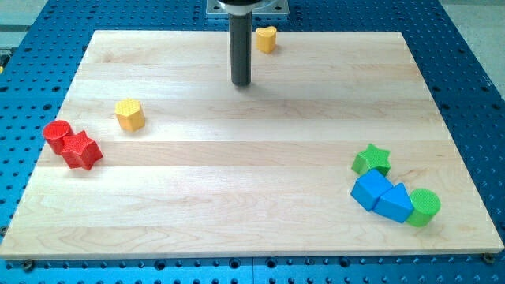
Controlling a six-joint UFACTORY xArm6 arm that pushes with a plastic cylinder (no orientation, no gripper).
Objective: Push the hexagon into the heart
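A yellow hexagon block [129, 114] sits on the wooden board at the view's left. A yellow heart block [267, 39] sits near the board's top edge, just right of centre. My tip [241, 82] is the lower end of the dark rod, which comes down from the top centre. The tip is below and a little left of the heart, apart from it. It is well to the right of the hexagon and slightly higher in the view. It touches no block.
A red cylinder [57, 136] and a red star [81, 150] touch each other at the left edge. At the lower right are a green star [372, 159], a blue cube [369, 190], a blue triangular block [395, 203] and a green cylinder [424, 207], clustered together.
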